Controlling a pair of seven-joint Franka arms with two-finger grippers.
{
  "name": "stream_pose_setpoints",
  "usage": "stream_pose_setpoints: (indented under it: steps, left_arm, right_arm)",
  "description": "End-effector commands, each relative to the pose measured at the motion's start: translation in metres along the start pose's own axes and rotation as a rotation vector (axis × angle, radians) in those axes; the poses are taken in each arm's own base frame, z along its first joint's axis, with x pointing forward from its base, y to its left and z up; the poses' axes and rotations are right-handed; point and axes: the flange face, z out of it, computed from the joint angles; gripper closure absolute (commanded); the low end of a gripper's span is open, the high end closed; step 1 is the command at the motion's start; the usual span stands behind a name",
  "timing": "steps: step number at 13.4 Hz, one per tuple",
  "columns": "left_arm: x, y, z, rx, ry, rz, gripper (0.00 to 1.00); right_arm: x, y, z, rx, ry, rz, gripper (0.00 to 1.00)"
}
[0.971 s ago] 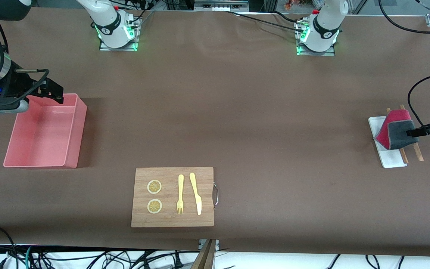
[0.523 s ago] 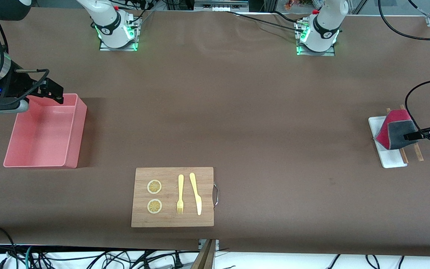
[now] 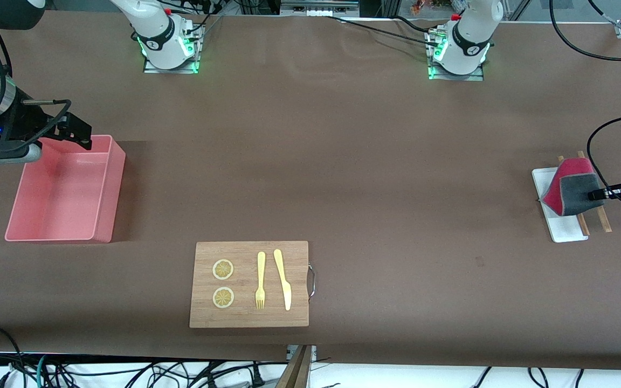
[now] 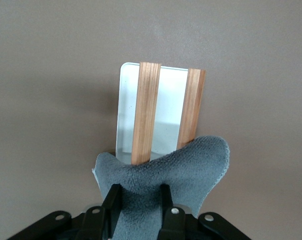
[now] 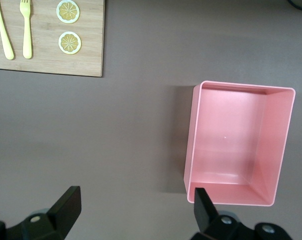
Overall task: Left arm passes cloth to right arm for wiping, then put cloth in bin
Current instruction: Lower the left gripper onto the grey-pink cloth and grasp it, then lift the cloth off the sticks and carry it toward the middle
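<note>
Waiting with its jaws spread wide and empty, the right gripper [image 3: 76,132] hangs over the edge of the bin [image 3: 107,178] farthest from the wooden board [image 3: 249,284], at the right arm's end of the counter [image 3: 343,161], likely parked there until the handover. The board, with fork [image 3: 260,280], knife [image 3: 283,278] and two lemon slices [image 3: 222,269], lies nearer the front camera. At the left arm's end, well apart from the board, the left gripper [image 4: 139,200] is closing on the cloth's [image 3: 569,187] grey fold, the cloth draped on two wooden slats [image 4: 146,110] over a white tray [image 3: 558,229], seemingly raised for an easy grasp.
</note>
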Motion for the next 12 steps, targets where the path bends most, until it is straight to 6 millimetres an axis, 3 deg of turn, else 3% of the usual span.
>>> stream_pose_setpoints:
  steps: [1, 4, 9, 12]
  left_arm:
    - [0.003, -0.002, -0.004, -0.011, 0.014, 0.03, 0.76]
    - [0.004, -0.003, -0.007, -0.012, 0.023, 0.081, 1.0]
    - [0.004, -0.004, -0.011, -0.014, 0.022, 0.114, 1.0]
    - [-0.006, -0.002, -0.03, -0.025, -0.003, 0.115, 1.0]
  right_arm:
    - [0.002, 0.001, -0.006, 0.008, 0.01, 0.009, 0.0]
    - [0.003, 0.001, -0.006, 0.009, 0.012, 0.009, 0.0]
    - [0.003, 0.001, -0.008, 0.009, 0.017, 0.008, 0.0]
    - [0.003, 0.003, -0.008, 0.009, 0.016, 0.009, 0.0]
